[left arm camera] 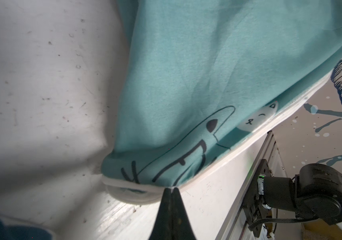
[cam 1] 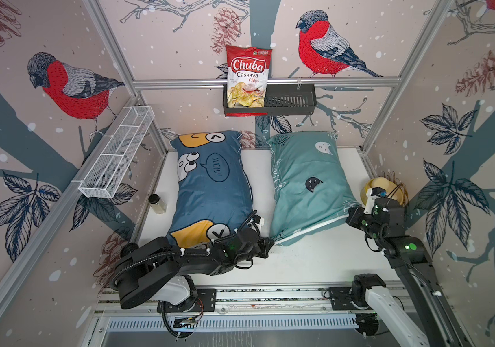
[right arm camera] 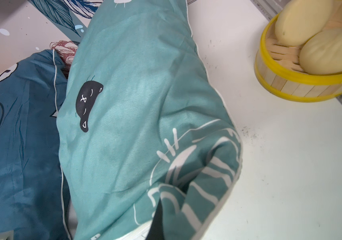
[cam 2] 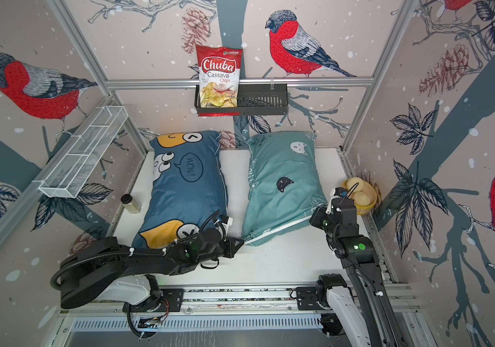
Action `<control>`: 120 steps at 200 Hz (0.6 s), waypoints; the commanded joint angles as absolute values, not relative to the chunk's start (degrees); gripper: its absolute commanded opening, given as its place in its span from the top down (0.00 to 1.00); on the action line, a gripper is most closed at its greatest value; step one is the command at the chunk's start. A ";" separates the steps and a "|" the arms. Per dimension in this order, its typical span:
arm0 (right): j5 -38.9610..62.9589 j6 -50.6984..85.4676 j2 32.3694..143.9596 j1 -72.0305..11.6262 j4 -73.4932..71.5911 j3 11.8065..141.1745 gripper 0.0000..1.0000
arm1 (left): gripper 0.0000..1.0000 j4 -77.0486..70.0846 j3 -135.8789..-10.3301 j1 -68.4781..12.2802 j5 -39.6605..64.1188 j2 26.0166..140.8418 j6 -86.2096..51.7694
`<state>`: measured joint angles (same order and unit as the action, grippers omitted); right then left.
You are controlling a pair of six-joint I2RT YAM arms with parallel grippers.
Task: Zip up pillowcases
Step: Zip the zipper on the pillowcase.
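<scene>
Left to right on the white table: small jar, dark blue pillowcase lying lengthwise, teal pillowcase just beside it, steamer basket with buns at the far right. Left gripper: fingers pressed together, tips nipping the white piped edge at the teal pillowcase's near-left corner. Right gripper: closed at the near-right corner with teal fabric bunched over it, one dark finger visible in the wrist view; a white strip shows along the near edge.
</scene>
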<state>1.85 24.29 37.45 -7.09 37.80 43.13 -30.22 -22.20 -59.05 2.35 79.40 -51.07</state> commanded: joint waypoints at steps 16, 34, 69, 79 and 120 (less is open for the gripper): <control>-0.97 23.23 37.40 -5.66 33.67 44.47 1.00 | 1.00 -24.34 -21.88 -58.97 -1.37 78.24 -50.24; -0.59 23.12 37.40 -4.95 33.32 44.56 1.00 | 1.00 -23.31 -22.06 -58.97 -2.08 78.22 -49.92; 0.35 22.45 37.70 -3.34 33.05 44.74 1.00 | 1.00 -23.37 -21.90 -58.97 -2.03 79.09 -50.35; 1.08 22.16 37.96 -2.71 33.04 44.90 1.00 | 1.00 -23.55 -21.56 -58.97 -2.02 79.02 -50.66; 2.12 21.72 38.18 -1.74 33.23 45.34 1.00 | 1.00 -20.59 -22.95 -58.97 -3.29 77.38 -49.69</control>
<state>3.38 22.87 38.37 -2.20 37.04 44.16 -25.19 -21.71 -59.05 -0.67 78.28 -50.63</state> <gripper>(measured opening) 0.059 0.049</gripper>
